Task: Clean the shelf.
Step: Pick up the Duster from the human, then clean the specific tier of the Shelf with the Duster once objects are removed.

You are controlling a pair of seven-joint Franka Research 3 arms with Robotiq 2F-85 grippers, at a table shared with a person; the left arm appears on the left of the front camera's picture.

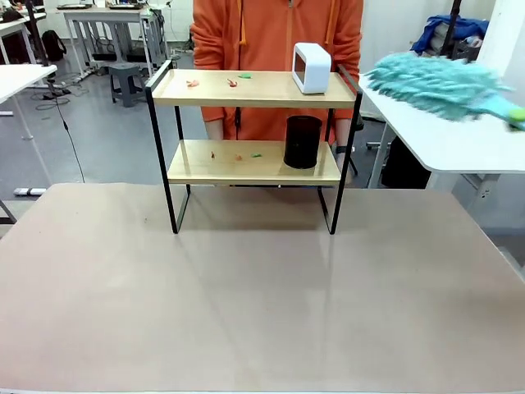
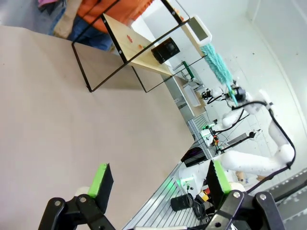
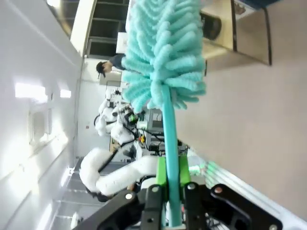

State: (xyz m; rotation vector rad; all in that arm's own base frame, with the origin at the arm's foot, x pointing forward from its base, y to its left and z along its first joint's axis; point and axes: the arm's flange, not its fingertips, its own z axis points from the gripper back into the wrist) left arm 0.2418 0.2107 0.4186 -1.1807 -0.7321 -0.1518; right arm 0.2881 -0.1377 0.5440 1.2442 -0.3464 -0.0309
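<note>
Two light wooden boards in a thin black frame make up the shelf point(image 1: 254, 98), seen from the front at the far side of a tan table point(image 1: 246, 312). A person in an orange hoodie point(image 1: 271, 33) stands right behind the shelf. Small red and green scraps point(image 1: 232, 81) lie on the left half of its top board, with a white box point(image 1: 312, 67) at the right end. More scraps dot the lower board, left of a black canister point(image 1: 303, 141). A fluffy teal duster point(image 1: 435, 84) hangs to the right of the shelf, level with the top board and apart from its raised side rail.

From the left wrist, the left gripper point(image 2: 158, 173) hovers with its jaws spread wide and nothing between them, well short of the shelf point(image 2: 139, 50).

From the right wrist, the right gripper point(image 3: 170, 172) is clamped tight on the duster's handle point(image 3: 169, 124), with the head pointing towards the shelf point(image 3: 247, 28).

The step in hand looks like bringing the duster in. It would go best with the head laid flat on the top board, sweeping the scraps leftward. It should lift over the rail and steer clear of the white box, which seems light enough to tip.
</note>
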